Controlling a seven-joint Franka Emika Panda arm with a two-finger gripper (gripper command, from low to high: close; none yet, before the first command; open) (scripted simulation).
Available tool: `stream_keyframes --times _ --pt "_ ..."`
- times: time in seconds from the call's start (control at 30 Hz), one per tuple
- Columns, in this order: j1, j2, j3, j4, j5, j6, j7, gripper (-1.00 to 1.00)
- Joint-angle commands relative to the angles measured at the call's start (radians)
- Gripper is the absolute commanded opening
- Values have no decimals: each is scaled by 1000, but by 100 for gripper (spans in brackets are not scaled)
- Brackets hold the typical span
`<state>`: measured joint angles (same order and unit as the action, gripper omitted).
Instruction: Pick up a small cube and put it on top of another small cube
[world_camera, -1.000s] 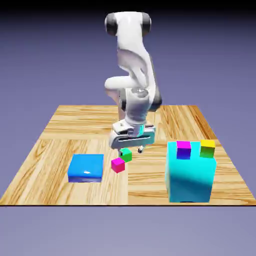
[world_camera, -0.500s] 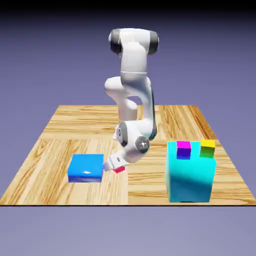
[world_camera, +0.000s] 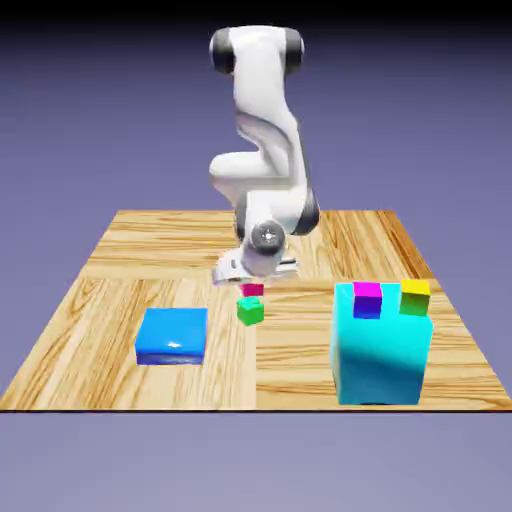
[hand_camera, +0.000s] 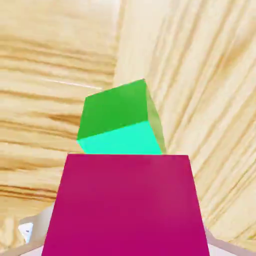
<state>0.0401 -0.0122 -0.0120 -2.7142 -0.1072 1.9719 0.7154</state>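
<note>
Holding the magenta cube (world_camera: 253, 290) in the claw (hand_camera: 125, 242), closed down to cube width, not fully shut. In the hand view, seeing one broad plain magenta face fill the bottom middle, with pale finger parts poking out at both lower corners. Can't make out the pads or exact contact points; hidden by the cube.

In the exterior view, seeing magenta just under the hand, directly above the green cube (world_camera: 250, 312) in the picture and looking a bit farther back. Can't tell the gap between the two, or the exact height of magenta off the surface (world_camera: 95, 385). Not seated squarely on green.

Sitting on the surface, near the middle: green. Looking turned relative to magenta in the hand view, with a green face, a bright turquoise face and a narrow olive side showing, bottom edge cut off behind magenta. Overlapping there in the picture only; can't confirm touching.

Arm (world_camera: 268, 130) reaching out and down over the surface, with the hand closed on the magenta cube.

Lying flat toward the exterior view's left: blue block (world_camera: 172, 333), apart from green. Standing toward the exterior view's right: big cyan block (world_camera: 380, 360), well apart from green. Showing at its upper end: magenta-topped cube (world_camera: 367, 301) with a purple-blue side, and just beside, farther right, yellow-topped cube (world_camera: 415, 298) with a green side.
</note>
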Motion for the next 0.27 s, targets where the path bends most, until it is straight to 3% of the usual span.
stream_keyframes --times 0.0,0.1,0.13,0.23 --pt "-4 24 -2 -20 -9 44 5 -100" --pt "-10 94 -10 -77 -25 170 15 -100" --pt "-10 94 -10 -77 -25 170 15 100" --pt "-6 46 -5 -38 -14 84 8 100"
